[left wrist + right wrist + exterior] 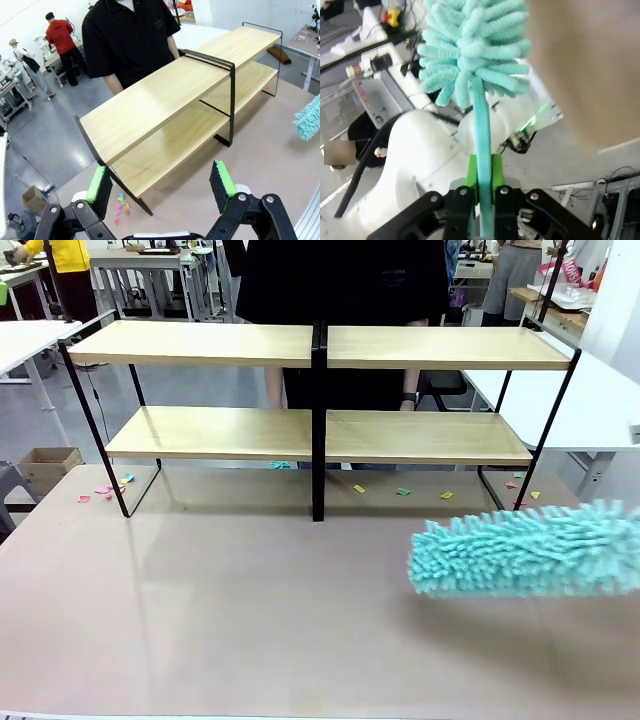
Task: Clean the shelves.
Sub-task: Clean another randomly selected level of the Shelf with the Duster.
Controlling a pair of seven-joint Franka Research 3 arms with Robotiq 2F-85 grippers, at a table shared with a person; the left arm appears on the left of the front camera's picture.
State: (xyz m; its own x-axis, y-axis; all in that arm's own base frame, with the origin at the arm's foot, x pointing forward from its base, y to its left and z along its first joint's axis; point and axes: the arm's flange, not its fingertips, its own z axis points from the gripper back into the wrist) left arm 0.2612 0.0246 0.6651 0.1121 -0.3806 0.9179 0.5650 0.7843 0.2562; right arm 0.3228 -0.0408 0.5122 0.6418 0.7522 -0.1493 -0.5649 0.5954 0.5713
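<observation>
The shelves (320,345) stand along the far edge of the table (200,620) as the right gripper (484,170), clamped on a teal duster (520,552), holds it near the right edge, while the left gripper (160,172), jaws apart, faces their left end.

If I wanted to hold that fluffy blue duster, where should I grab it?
Grab the duster by its thin handle, just below the fluffy head, pinching it from both sides, as the right gripper does. The stick is narrow and firm; the soft head would probably squash and slip.
</observation>
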